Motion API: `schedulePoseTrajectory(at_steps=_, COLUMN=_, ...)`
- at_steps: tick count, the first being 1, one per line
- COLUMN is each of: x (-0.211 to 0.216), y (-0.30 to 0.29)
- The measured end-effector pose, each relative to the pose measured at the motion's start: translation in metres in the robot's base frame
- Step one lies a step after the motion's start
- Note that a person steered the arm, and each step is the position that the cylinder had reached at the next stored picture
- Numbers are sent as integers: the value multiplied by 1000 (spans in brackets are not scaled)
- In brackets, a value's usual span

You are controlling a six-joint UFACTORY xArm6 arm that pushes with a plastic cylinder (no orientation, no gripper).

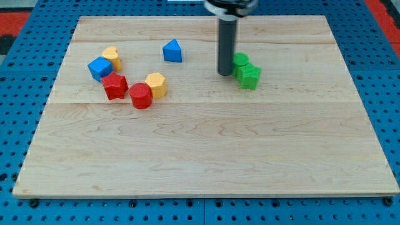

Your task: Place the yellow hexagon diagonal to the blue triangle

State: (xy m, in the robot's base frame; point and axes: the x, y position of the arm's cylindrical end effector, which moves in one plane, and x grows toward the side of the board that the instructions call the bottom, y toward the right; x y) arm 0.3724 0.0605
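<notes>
**Tip moving by green blocks, yellow hexagon well off to the left**

Rod ends in a bare tip point(225, 74); no jaws on this rig, so nothing to report as released or clenched. Tip is just left of the two green blocks: a rounded one point(240, 60) and a star point(249, 77), which touch each other. Whether the rod touches them: can't tell.

Yellow hexagon point(155, 84) is left of centre, against the red cylinder point(141, 96). Blue triangle point(173, 50) stands alone, above and slightly right of the hexagon, apart from it.

Far-left cluster: red star point(115, 85), blue cube point(99, 67), yellow heart point(112, 57). All on the wooden board point(206, 156).
</notes>
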Motion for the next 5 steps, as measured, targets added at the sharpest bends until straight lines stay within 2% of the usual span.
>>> schedulePoseTrajectory(at_steps=1, x=55, y=-50)
schedulePoseTrajectory(at_steps=2, x=71, y=-134)
schedulePoseTrajectory(at_steps=3, x=49, y=-167)
schedulePoseTrajectory(at_steps=4, x=26, y=-164)
schedulePoseTrajectory(at_steps=5, x=49, y=-147)
